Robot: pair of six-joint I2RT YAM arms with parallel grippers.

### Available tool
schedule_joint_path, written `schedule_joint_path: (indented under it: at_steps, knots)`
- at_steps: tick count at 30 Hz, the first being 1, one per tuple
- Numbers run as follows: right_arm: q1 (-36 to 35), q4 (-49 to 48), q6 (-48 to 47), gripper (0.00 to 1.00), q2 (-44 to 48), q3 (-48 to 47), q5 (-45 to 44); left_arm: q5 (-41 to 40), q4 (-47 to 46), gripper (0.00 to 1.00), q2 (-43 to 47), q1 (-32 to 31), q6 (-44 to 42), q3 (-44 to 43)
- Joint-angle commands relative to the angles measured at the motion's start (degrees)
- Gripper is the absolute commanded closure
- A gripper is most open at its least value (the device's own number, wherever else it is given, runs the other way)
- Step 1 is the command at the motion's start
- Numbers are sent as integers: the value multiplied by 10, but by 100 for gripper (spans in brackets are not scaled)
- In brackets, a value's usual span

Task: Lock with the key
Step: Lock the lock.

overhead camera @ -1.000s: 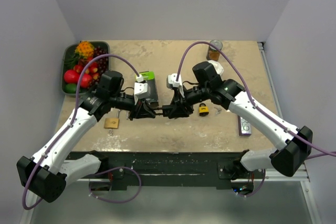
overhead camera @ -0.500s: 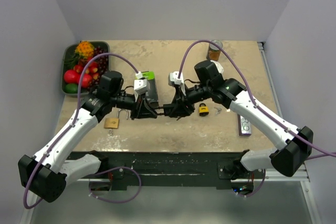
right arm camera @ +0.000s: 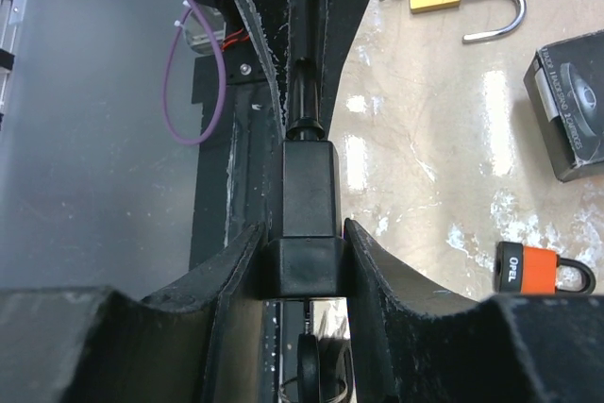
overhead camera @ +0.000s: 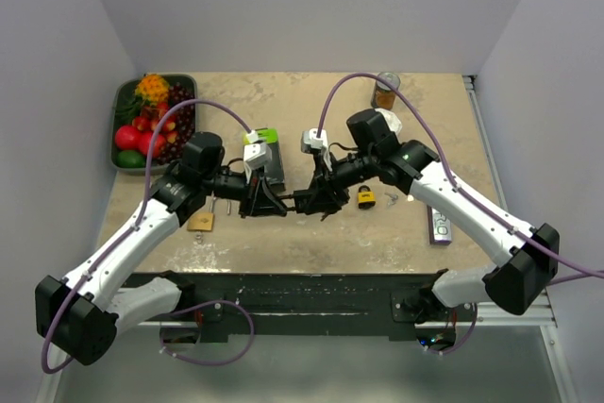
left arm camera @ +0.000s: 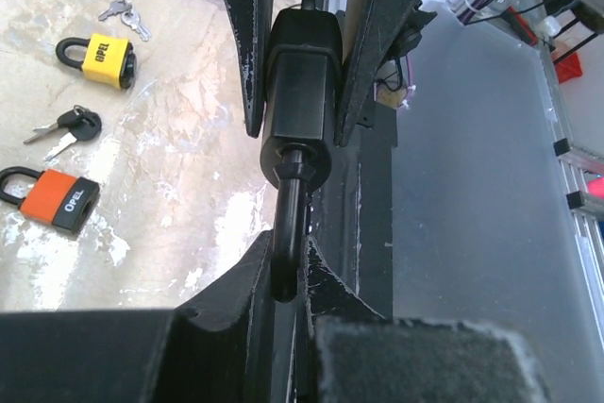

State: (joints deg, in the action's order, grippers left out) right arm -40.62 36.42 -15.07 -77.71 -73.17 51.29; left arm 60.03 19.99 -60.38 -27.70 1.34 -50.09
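A black padlock (overhead camera: 290,201) hangs between my two grippers above the table's front middle. My left gripper (overhead camera: 268,203) is shut on its shackle (left arm camera: 289,233); in the left wrist view (left arm camera: 288,266) the jaws pinch the bar. My right gripper (overhead camera: 312,201) is shut on the padlock's body (right arm camera: 310,205); in the right wrist view (right arm camera: 307,257) the jaws clamp its lower end. A black-headed key (right arm camera: 309,365) on a ring sticks out of the body's underside, between my right fingers.
A yellow padlock (overhead camera: 365,198), an orange padlock (left arm camera: 58,200) and loose keys (left arm camera: 71,125) lie right of centre. A brass padlock (overhead camera: 199,222) with open shackle lies left. A black box (overhead camera: 267,159), a fruit tray (overhead camera: 127,110), a can (overhead camera: 385,90) and a purple item (overhead camera: 440,226) stand around.
Both grippers keep hold of the black padlock. The left wrist has shifted slightly right and nearer, and the right wrist has turned a little.
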Motion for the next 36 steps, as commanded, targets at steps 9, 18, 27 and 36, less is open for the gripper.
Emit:
schedule_joint_path:
  at_steps: [9, 18, 27, 36]
  knots:
    - [-101, -238, 47, 100, -34, -1, 75, 16, -379, 100, -33, -67, 209, -8]
    - [-111, -317, 95, 100, -35, 44, 79, 8, -418, 100, -43, -71, 242, -25]
    - [-45, -140, -5, 100, -7, 4, 44, 25, -281, 100, 14, -13, 146, 15]
    - [0, -34, -70, 34, 19, -22, -3, 58, -201, 100, 45, 78, 88, 17]
